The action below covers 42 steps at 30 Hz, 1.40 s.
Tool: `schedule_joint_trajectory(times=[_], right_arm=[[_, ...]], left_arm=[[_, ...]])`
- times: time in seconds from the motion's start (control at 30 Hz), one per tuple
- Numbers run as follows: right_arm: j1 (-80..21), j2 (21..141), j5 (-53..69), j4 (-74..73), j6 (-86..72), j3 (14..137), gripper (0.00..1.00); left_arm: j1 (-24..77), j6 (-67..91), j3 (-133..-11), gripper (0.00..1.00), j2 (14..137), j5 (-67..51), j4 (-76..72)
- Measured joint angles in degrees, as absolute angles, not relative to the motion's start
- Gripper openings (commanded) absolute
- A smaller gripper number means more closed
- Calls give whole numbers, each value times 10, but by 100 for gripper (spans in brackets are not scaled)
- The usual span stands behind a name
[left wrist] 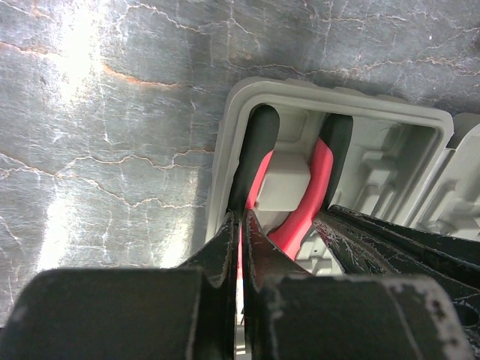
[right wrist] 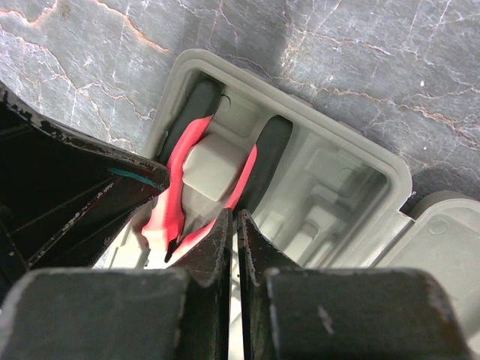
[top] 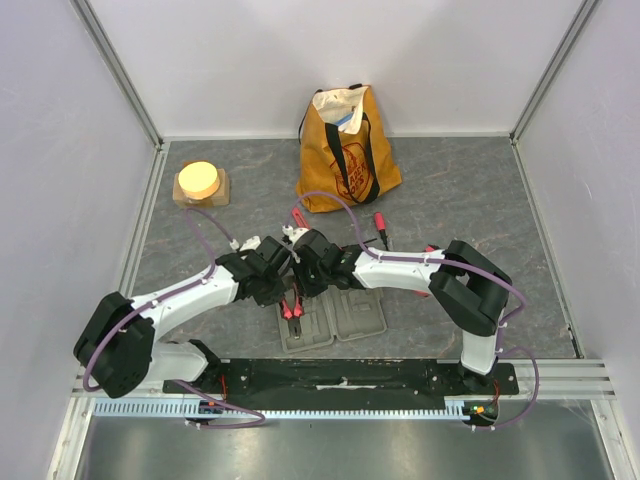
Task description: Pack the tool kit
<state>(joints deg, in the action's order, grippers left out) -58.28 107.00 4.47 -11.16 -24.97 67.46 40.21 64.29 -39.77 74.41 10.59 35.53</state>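
Note:
The grey tool case (top: 360, 315) lies open near the arm bases. Red-and-black pliers (top: 292, 310) lie in a moulded slot of its left half. My left gripper (top: 284, 288) and right gripper (top: 303, 285) hang side by side over the pliers' handles. In the left wrist view the fingers (left wrist: 225, 240) are shut, tips at the pliers' left handle (left wrist: 259, 150) inside the case (left wrist: 225, 142). In the right wrist view the shut gripper (right wrist: 232, 219) has its tips at the pliers (right wrist: 169, 210) in the case (right wrist: 300, 124). I cannot tell if either tip touches.
A mustard tote bag (top: 345, 150) stands at the back centre. A round yellow-topped tan block (top: 200, 182) sits back left. Loose red-handled tools lie behind the arms: one (top: 298, 216), a screwdriver (top: 381, 228), and another (top: 430, 250) partly under the right arm.

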Motion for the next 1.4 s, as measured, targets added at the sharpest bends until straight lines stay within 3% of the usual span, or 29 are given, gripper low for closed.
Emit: schedule_joint_trajectory(times=[0.27, 0.47, 0.8, 1.1, 1.27, 1.4], right_arm=[[-580, 1070, 38, -114, -253, 674, 7], [-577, 1079, 41, -127, -248, 686, 0], [-577, 1085, 53, -137, -217, 697, 0], [-599, 1073, -24, -149, -230, 699, 12], [-592, 1039, -91, -186, -240, 699, 27], [-550, 980, -139, -206, -250, 699, 40]], left_arm=[[380, 643, -382, 2, 743, 68, 331], [357, 642, -373, 2, 740, 32, 316], [343, 634, -368, 3, 738, 10, 307], [348, 614, -404, 27, 733, 17, 341], [340, 595, -473, 38, 701, 42, 372], [324, 566, -519, 58, 660, 65, 374]])
